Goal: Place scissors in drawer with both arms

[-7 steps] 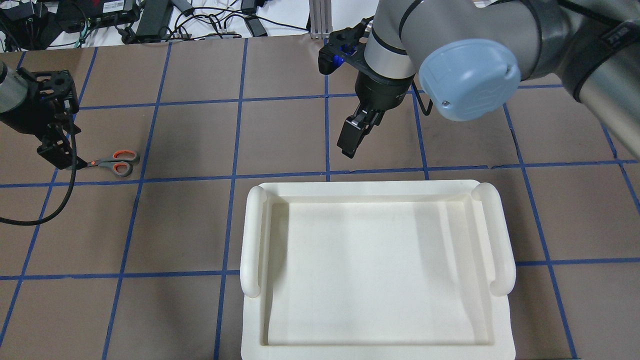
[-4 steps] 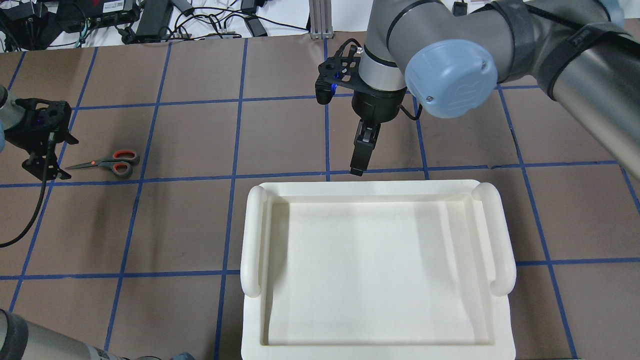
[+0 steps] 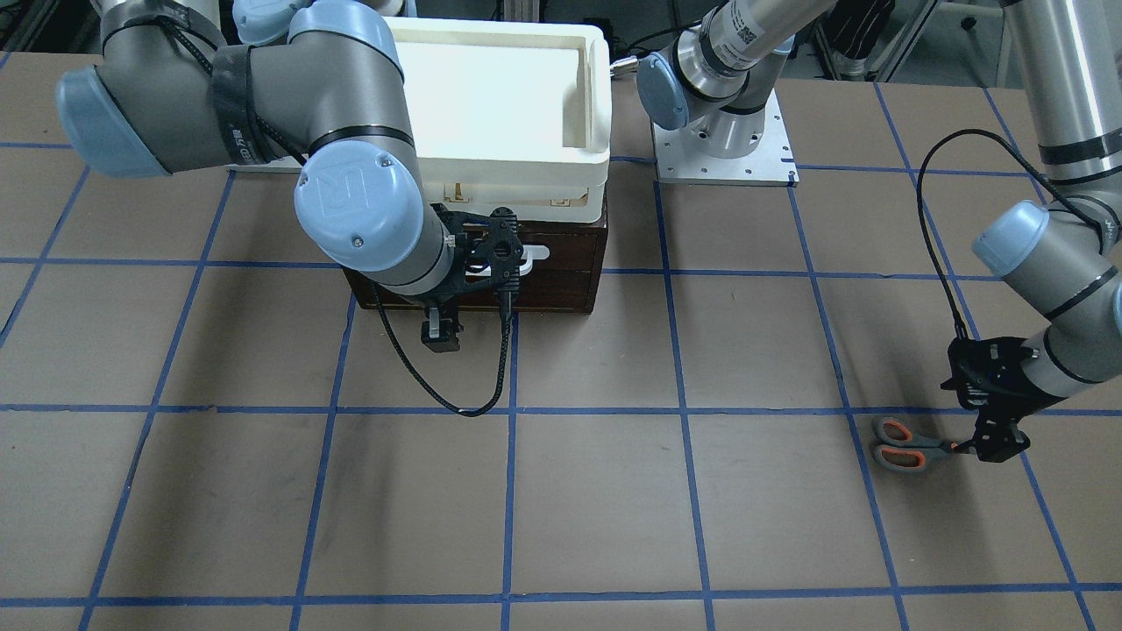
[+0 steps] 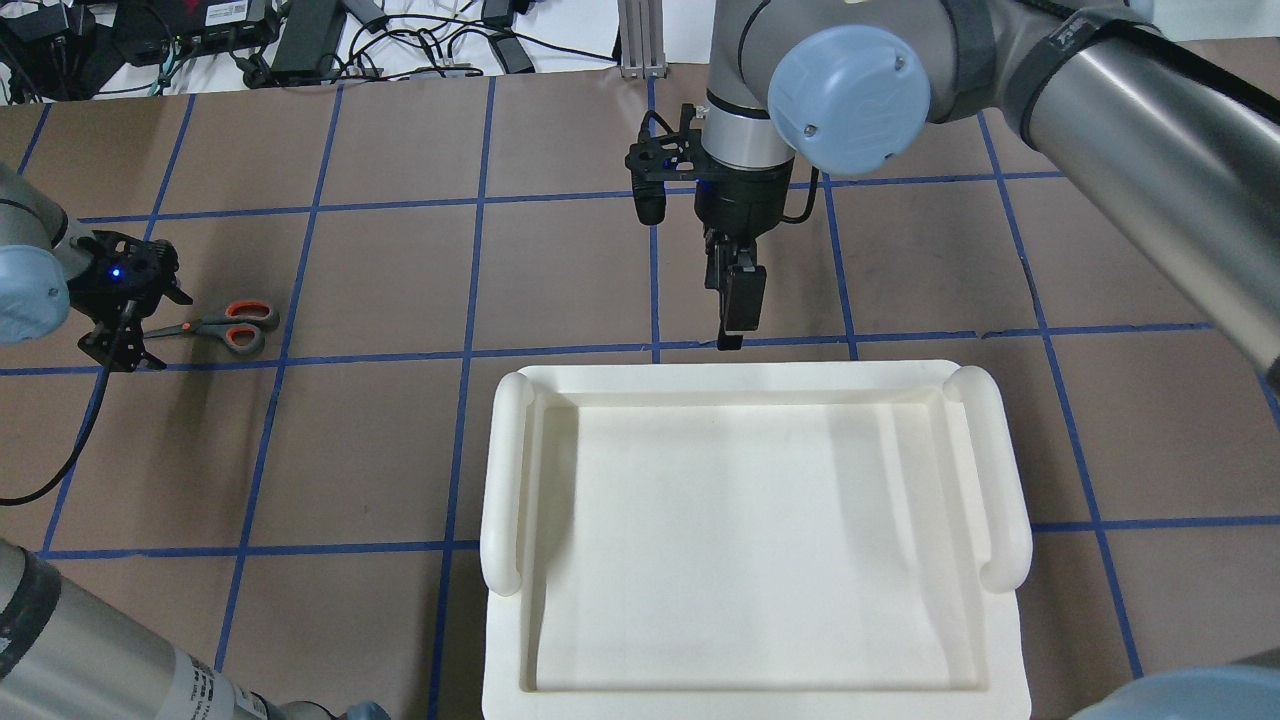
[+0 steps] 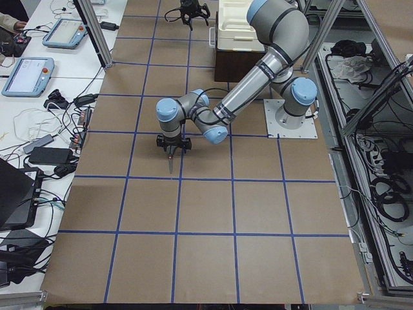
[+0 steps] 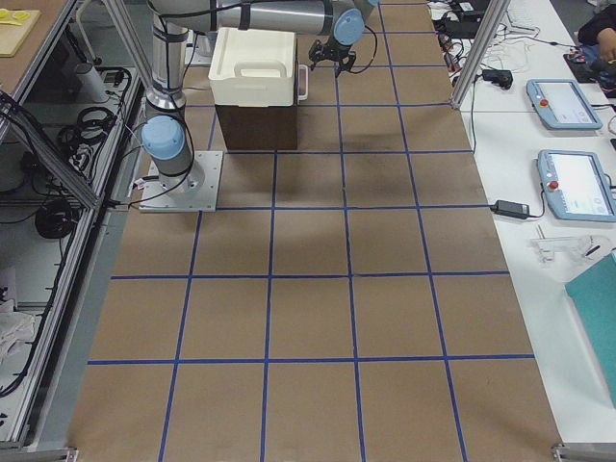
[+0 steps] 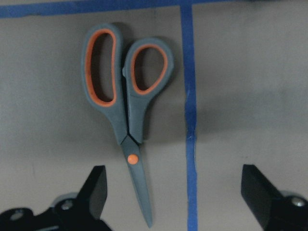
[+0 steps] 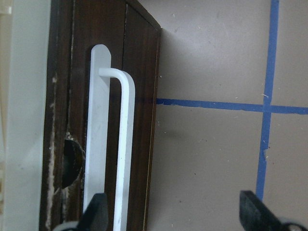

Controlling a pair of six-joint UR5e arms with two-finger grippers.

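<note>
The scissors (image 7: 128,126) are a small closed pair: dark grey handles with orange linings in both finger loops, one loop longer than the other, an orange pivot dot, and dark blades tapering to one point. They lie flat on the brown table (image 4: 560,270), well apart from the drawer (image 3: 561,254), beside a blue tape line. There is one pair of scissors, one dark brown drawer unit, one cream tray (image 4: 740,375) on top of it, and two arms, each with one gripper. The left gripper (image 7: 178,202) hangs over the blade end with its jaws wide; the blades lie between the two fingers, touching neither. The right gripper (image 8: 173,216) is also spread wide, facing the drawer front, with the white bar handle (image 8: 124,144) just inside one finger. The overhead view shows the tray but hides the drawer beneath it; the front-facing view shows the brown front and the handle behind the right gripper (image 3: 441,337). Only the left wrist view shows the pivot dot and blades clearly. The exterior right view does not show the scissors, which in the exterior left view are a thin sliver under the near arm.
</note>
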